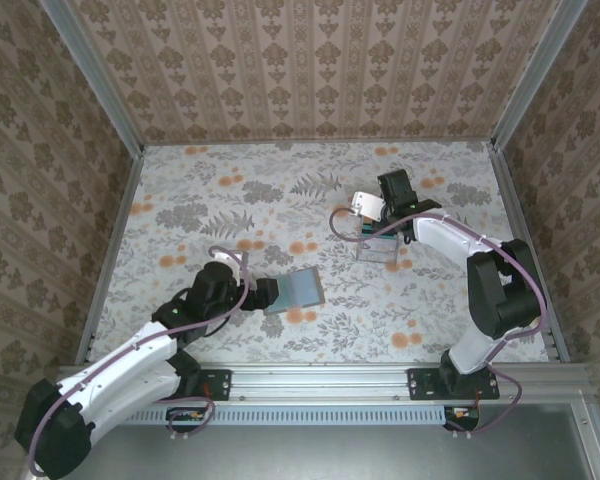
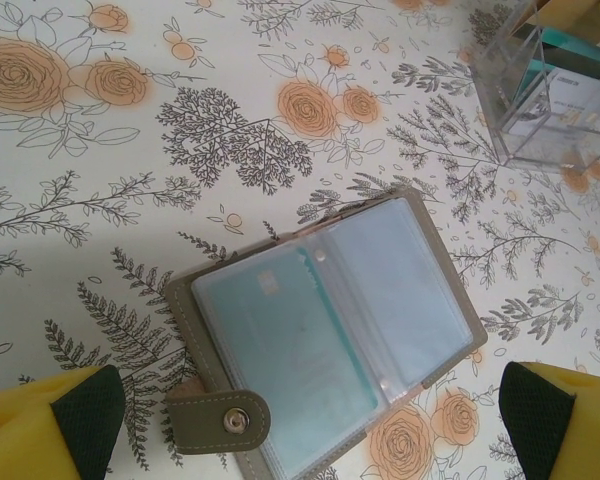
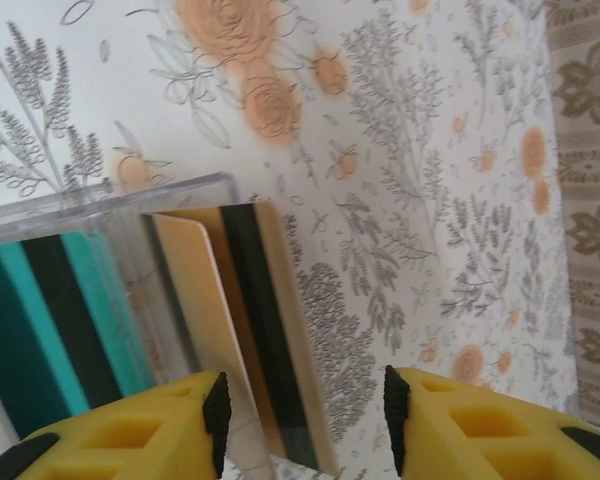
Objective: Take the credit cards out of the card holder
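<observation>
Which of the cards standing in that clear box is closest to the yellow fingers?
The orange card with the black stripe, at the clear box's end, between the open fingers of the right gripper; the teal cards stand further left.

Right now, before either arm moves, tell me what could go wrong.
1. The right end effector stands open around an orange card leaning in the clear box; lifting off askew could snag the card or tip the box.
2. The holder lies open and unpinned under the open left end effector; a pinch might catch a clear sleeve and drag the whole holder.
</observation>
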### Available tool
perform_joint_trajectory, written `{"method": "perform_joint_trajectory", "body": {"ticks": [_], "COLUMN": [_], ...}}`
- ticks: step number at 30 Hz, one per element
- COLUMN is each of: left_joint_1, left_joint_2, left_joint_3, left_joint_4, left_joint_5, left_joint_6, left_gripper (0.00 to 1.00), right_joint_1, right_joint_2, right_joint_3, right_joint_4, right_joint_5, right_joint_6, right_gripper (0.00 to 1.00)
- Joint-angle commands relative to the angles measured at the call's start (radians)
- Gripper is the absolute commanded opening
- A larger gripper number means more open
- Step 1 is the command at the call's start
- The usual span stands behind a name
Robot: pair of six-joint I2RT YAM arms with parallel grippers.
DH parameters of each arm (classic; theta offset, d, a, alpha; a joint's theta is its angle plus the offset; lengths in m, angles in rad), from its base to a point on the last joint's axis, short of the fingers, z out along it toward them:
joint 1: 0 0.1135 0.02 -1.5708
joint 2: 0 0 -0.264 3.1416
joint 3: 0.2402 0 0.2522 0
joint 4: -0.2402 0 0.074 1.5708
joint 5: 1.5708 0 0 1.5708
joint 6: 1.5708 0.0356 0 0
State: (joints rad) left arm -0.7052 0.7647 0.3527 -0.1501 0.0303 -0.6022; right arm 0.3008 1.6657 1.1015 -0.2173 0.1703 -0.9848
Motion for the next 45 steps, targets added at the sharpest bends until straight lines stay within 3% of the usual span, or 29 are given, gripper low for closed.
{"method": "perform_joint_trajectory", "body": {"ticks": [1,11,20,28,34,38,40,45], "left_joint_1": [0.009,0.012,0.017,0.009,-0.120,-0.201,-0.236,-0.282], "left_joint_2": [0.002,0.004,0.027,0.044,-0.001,0.010,0.026,0.087], "left_joint_3": [-0.014,-0.014,-0.014,-0.015,0.005,0.010,0.018,0.022], "left_joint_4": [-0.005,-0.005,-0.003,-0.014,-0.123,-0.132,-0.130,-0.075], "left_joint_5": [0.011,0.015,0.002,0.053,-0.065,-0.111,-0.137,-0.179], "left_joint_6": [0.000,0.000,0.008,-0.046,-0.139,-0.221,-0.254,-0.304], "left_gripper": [1.00,1.00,1.00,0.91,0.86,0.81,0.78,0.64], "right_joint_1": [-0.008,0.000,0.075,0.211,0.341,0.409,0.444,0.526], "right_joint_2": [-0.023,-0.062,-0.197,-0.323,-0.341,-0.299,-0.268,-0.161], "right_joint_3": [0.030,0.060,0.091,-0.054,-0.227,-0.322,-0.349,-0.368], "right_joint_4": [0.035,0.039,-0.069,-0.087,-0.024,0.069,0.107,0.200], "right_joint_5": [0.016,0.030,-0.032,-0.126,-0.166,-0.197,-0.198,-0.174], "right_joint_6": [0.067,0.218,0.754,1.214,1.418,1.528,1.564,1.614], "right_gripper": [0.53,0.60,0.51,0.47,0.41,0.28,0.28,0.24]}}
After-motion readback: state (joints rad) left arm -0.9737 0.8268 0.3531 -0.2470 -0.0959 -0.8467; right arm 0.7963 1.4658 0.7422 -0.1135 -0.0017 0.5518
